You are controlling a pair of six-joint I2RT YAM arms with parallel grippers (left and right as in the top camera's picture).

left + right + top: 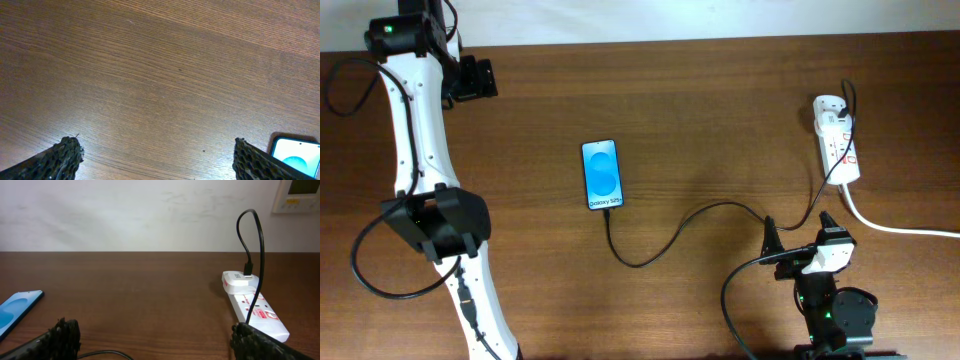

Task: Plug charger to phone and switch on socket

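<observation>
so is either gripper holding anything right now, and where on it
Nothing is held. The left gripper and the right gripper are both open and empty; the charger lies on the table, ungripped.

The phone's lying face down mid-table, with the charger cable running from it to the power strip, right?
No, the phone lies face up; the overhead view shows its blue screen. The charger does run from it to the socket.

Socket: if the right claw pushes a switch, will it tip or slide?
The socket lies flat and low, so tipping seems unlikely. It looks like light plastic on the smooth table, so a sideways push may skid it. Its thick white cord might resist or swivel it.
</observation>
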